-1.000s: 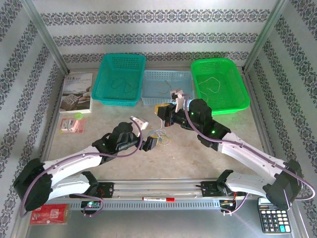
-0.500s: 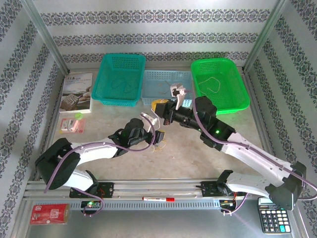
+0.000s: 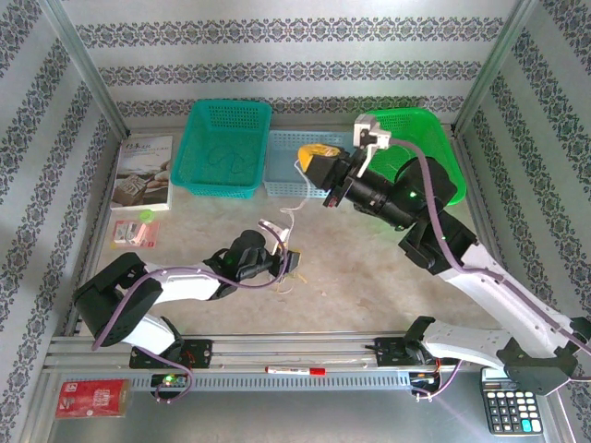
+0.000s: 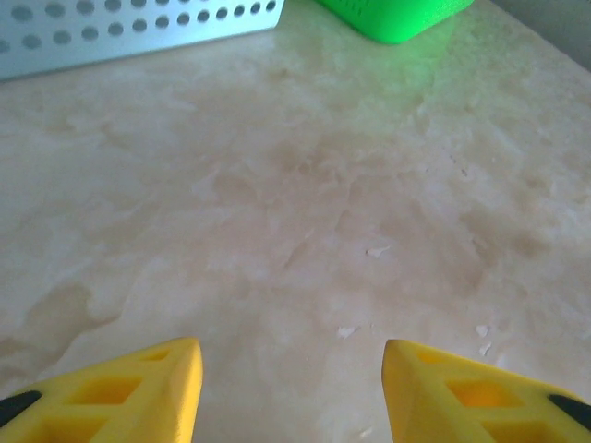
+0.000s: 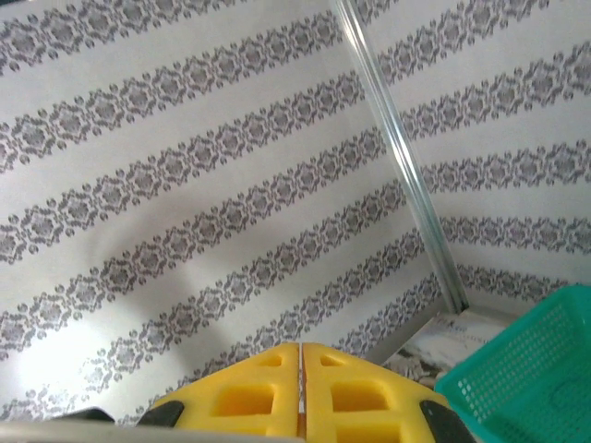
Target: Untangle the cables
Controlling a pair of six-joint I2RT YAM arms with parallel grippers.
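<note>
The cables (image 3: 286, 277) that are left to sort show as a small pale knot on the table (image 3: 388, 286), just beside the tips of your left gripper (image 3: 294, 263). One loose strand (image 3: 222, 152) already lies in the teal basket (image 3: 217, 188), which suggests the baskets are there to keep freed strands apart.

From the left wrist, that gripper (image 4: 291, 369) sits low with its yellow fingers spread and bare tabletop between them. Nothing is caught there, so you seem to be lining up a grab beside the knot rather than on it. The pale blue basket (image 4: 138, 37) and the green basket (image 4: 397, 18) stand beyond it.

Your right gripper (image 3: 319, 162) hangs high over the pale blue basket, aimed at the patterned left wall. Its fingers are pressed flat together (image 5: 300, 355). A thin strand is pinched between them and hangs down.

Check the left aim before closing, or you will nip air.
</note>
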